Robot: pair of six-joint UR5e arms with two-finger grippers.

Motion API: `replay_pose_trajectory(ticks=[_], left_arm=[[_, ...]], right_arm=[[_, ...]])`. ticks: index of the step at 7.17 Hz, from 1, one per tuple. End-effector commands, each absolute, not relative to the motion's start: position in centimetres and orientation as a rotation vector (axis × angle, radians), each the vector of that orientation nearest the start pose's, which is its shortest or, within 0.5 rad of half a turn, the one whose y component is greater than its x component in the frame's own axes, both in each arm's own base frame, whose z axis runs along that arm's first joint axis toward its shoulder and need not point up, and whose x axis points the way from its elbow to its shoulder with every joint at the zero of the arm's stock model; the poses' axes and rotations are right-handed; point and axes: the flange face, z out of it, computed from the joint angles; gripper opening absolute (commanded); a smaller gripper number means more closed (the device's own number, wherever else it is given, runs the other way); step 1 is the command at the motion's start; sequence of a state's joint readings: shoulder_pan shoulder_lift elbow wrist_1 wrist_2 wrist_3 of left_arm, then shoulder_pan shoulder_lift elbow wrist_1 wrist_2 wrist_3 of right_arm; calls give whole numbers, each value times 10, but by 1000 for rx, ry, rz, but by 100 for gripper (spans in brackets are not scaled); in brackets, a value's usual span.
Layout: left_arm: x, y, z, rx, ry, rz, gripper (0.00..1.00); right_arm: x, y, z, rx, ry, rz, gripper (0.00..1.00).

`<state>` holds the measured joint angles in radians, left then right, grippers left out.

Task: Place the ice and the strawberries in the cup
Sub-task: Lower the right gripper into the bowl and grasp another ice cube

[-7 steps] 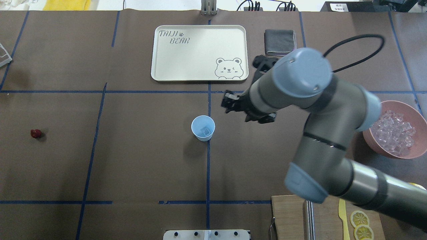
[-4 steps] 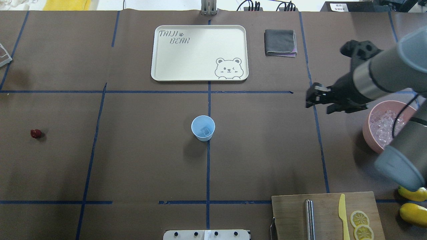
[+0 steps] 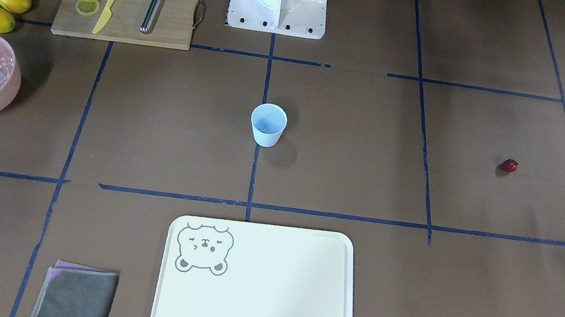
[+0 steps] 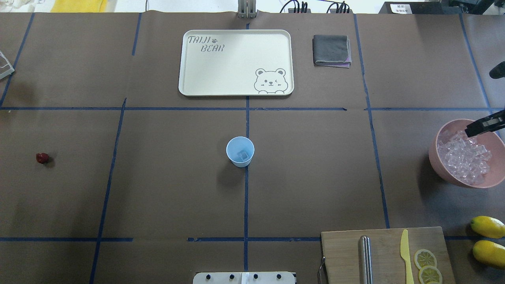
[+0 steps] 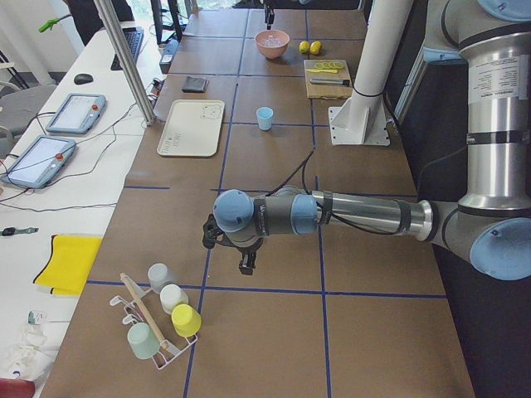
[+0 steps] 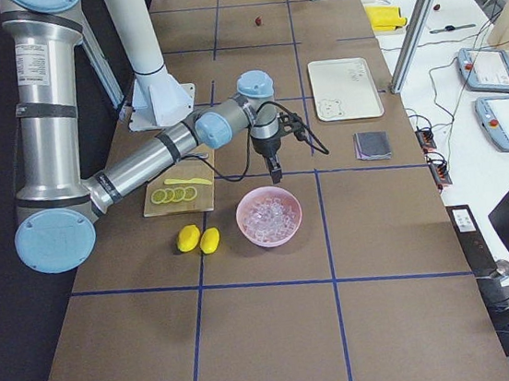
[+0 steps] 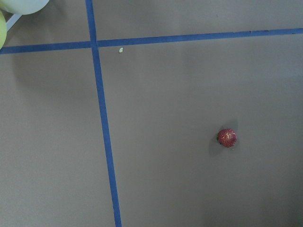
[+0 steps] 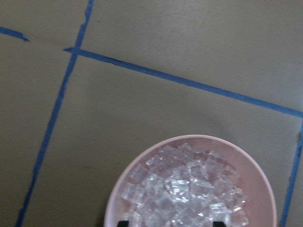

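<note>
Right gripper (image 8: 170, 223) hangs over the far side of the pink bowl (image 4: 434, 161), fingers spread apart. The ice (image 4: 465, 157) is piled in that bowl on the right, plus one cube (image 4: 244, 156) in the cup (image 4: 240, 152) mid-table. Strawberry (image 4: 42, 158) sits on the table way off left, well apart from the cup. Left gripper (image 5: 246, 264): can't tell if its fingers are apart or together.
</note>
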<state>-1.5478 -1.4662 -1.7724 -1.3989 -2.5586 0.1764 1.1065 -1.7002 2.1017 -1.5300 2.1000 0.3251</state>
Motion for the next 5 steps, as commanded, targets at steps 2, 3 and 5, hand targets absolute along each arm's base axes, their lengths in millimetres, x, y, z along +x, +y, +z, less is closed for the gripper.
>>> replay_pose_trajectory(ticks=[2, 3, 5], left_arm=[[-40, -442, 601, 20, 990, 152, 100], [-40, -442, 601, 22, 991, 153, 100], [-40, -442, 601, 22, 991, 153, 100]], right_arm=[[-113, -439, 546, 231, -634, -399, 66], [-116, -439, 558, 214, -669, -407, 66], [-117, -439, 559, 208, -671, -399, 67]])
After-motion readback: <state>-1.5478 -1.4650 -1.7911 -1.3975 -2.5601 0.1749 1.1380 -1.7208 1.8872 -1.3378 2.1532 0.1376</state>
